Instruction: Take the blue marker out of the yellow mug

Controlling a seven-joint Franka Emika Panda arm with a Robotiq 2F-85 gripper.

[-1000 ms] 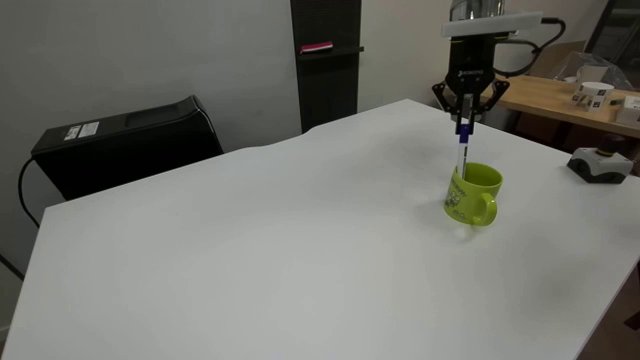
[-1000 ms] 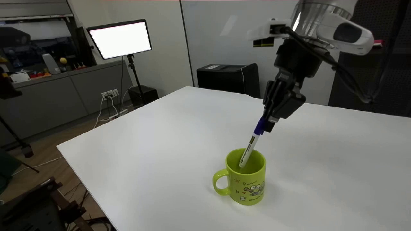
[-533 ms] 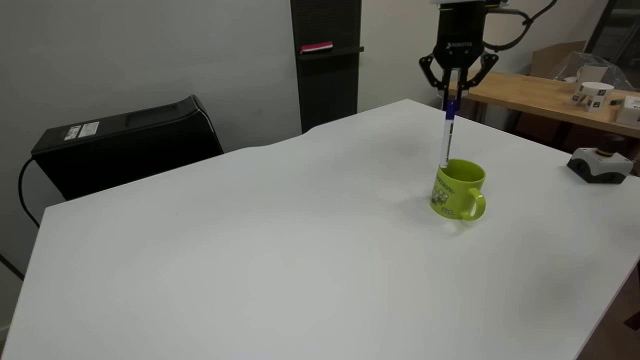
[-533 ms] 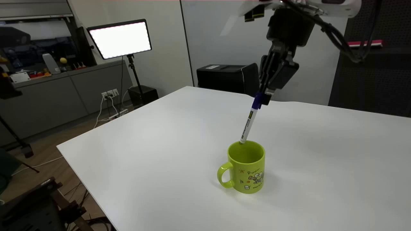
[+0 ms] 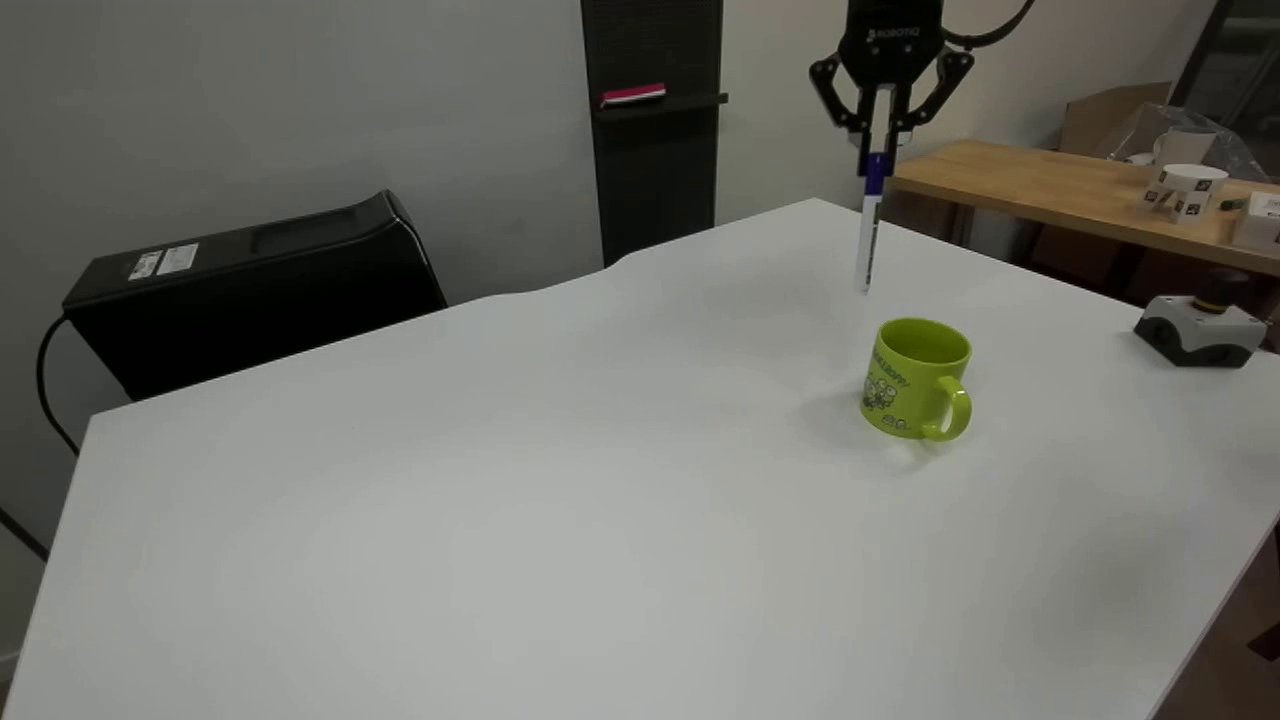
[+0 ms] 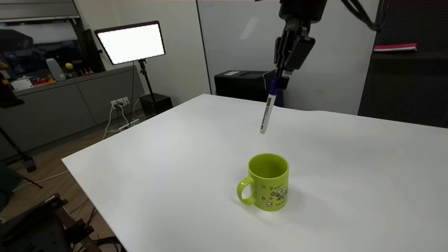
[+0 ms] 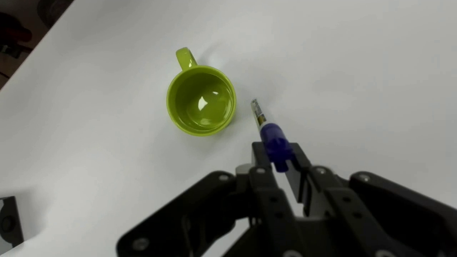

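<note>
The yellow-green mug (image 5: 905, 390) stands upright on the white table; it also shows in an exterior view (image 6: 267, 192). In the wrist view its inside (image 7: 201, 101) shows nothing in it. My gripper (image 5: 876, 168) is shut on the blue cap of the white-bodied marker (image 5: 868, 240). The marker hangs cap up, slightly tilted, its lower end above and apart from the mug in an exterior view (image 6: 266, 113). In the wrist view the cap (image 7: 274, 137) sits between the fingertips (image 7: 276, 150), and the marker's far end lies beside the mug's rim.
A grey and black button box (image 5: 1200, 325) stands on the table to the right of the mug, partly seen in the wrist view (image 7: 10, 221). A wooden side table (image 5: 1050, 180) is behind. A black case (image 5: 260, 290) stands beyond the table edge.
My gripper has risen with the marker, whose lower end has come out of the mug. The mug shifted slightly during the first half second, then stayed still.
</note>
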